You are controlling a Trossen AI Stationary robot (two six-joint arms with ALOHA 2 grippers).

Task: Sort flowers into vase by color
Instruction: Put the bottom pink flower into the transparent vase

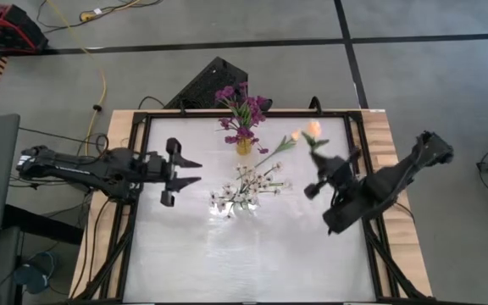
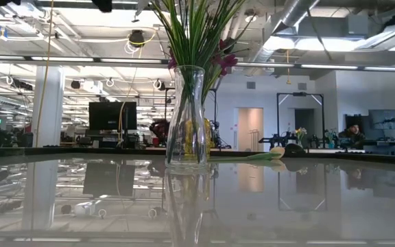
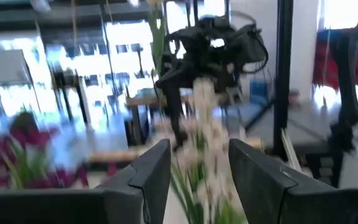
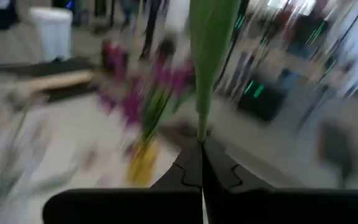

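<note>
Right gripper [image 4: 201, 163] of mine is pinching a green-stemmed peach tulip bud [image 1: 313, 129]; left gripper [image 1: 185, 170] is hanging spread.

Even, bright overhead light fills the room; ceiling strip lights [image 2: 115, 60] mirror in the glossy surface [image 2: 307, 206], which glares pale white from above. Both wrist views are smeared with motion blur: the purple flowers [image 4: 143, 87] and the white blossoms [image 3: 204, 134] are soft, backlit by bright windows.
</note>
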